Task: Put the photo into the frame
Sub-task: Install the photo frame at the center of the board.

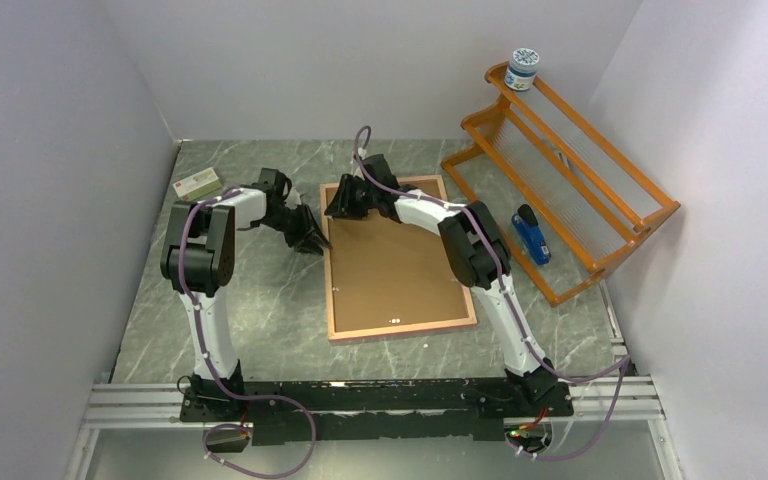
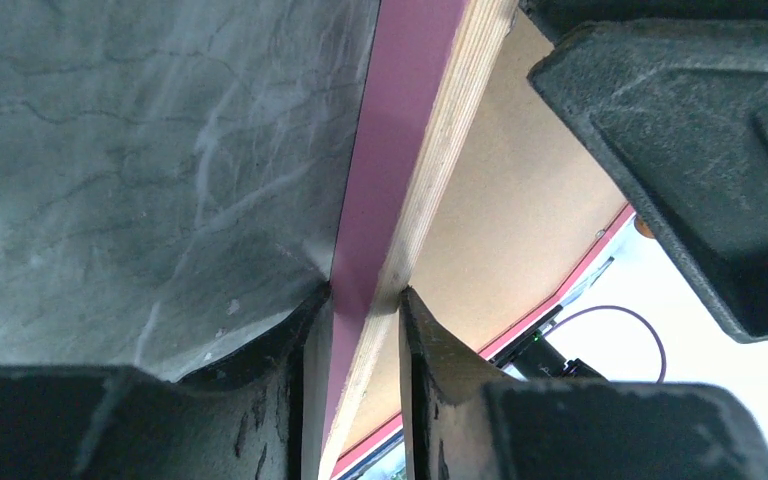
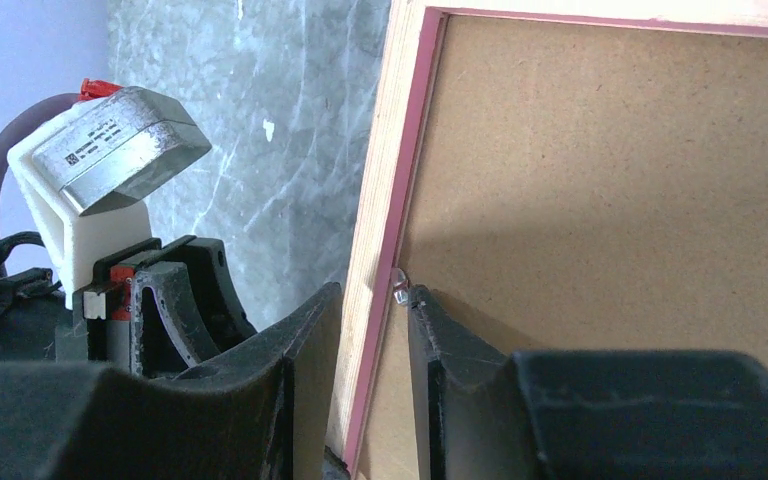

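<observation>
Marble table (image 1: 260, 300) carries the frame (image 1: 405, 329), back up, board (image 1: 400, 265) in place; photo not visible. My left gripper (image 2: 365, 298) is clamped on its left rail; right gripper (image 3: 375, 298) straddles it, grip unclear. Risk: uneven lift twists frame, board slips out.

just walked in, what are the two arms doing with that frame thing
Both arms are gripping the frame, which lies back side up on the table with its brown backing board showing. The left gripper pinches the frame's left edge. The right gripper pinches the edge near the far left corner, beside a small metal clip. The photo shows in no view, so I cannot tell whether it is inside.
</observation>
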Motion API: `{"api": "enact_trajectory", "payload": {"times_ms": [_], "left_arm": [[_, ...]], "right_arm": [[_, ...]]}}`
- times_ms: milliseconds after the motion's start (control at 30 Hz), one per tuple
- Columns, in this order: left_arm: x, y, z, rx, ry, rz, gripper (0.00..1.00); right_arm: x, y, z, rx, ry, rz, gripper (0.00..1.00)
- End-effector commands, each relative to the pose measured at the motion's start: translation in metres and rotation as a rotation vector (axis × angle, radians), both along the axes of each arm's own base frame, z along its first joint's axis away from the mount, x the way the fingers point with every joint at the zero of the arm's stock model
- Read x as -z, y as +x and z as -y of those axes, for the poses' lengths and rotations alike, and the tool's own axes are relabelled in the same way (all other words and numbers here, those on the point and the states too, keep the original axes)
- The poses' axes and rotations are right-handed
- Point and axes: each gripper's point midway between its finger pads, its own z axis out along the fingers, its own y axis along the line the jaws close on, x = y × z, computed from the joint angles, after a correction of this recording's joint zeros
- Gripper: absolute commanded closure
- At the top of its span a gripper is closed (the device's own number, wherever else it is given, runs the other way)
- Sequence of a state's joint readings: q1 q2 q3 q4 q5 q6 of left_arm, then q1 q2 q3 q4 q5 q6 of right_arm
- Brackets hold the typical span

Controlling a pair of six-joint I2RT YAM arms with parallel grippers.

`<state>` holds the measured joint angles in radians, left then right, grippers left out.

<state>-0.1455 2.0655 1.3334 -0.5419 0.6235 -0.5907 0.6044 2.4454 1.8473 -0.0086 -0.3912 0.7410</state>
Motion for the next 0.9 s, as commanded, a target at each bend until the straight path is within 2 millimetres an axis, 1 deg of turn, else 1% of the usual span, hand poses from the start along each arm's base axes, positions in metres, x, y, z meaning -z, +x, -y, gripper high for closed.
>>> {"api": "enact_trajectory", "payload": {"times_ms": [0, 233, 367, 567, 667, 800, 867], "left_arm": [[0.029, -0.021, -0.012, 0.011, 0.103, -0.068, 0.69], [0.029, -0.019, -0.012, 0.012, 0.105, -0.067, 0.7], [0.031, -0.022, -0.013, 0.011, 0.108, -0.072, 0.7], [0.034, -0.026, -0.015, 0.023, 0.119, -0.084, 0.7], [0.035, -0.026, -0.016, 0.031, 0.124, -0.088, 0.7], [0.036, -0.027, -0.017, 0.039, 0.132, -0.09, 0.7], [0.035, -0.028, -0.018, 0.042, 0.136, -0.089, 0.7]], "right_arm": [[0.039, -0.008, -0.002, -0.017, -0.053, -0.043, 0.65], [0.05, -0.026, -0.003, -0.098, -0.032, -0.069, 0.66], [0.056, -0.034, -0.004, -0.157, -0.022, -0.079, 0.66], [0.061, -0.036, -0.008, -0.213, -0.021, -0.065, 0.67], [0.066, -0.037, -0.007, -0.238, -0.037, -0.059, 0.7], [0.066, -0.038, -0.01, -0.275, -0.041, -0.053, 0.71], [0.063, -0.039, -0.01, -0.289, -0.038, -0.046, 0.71]]}}
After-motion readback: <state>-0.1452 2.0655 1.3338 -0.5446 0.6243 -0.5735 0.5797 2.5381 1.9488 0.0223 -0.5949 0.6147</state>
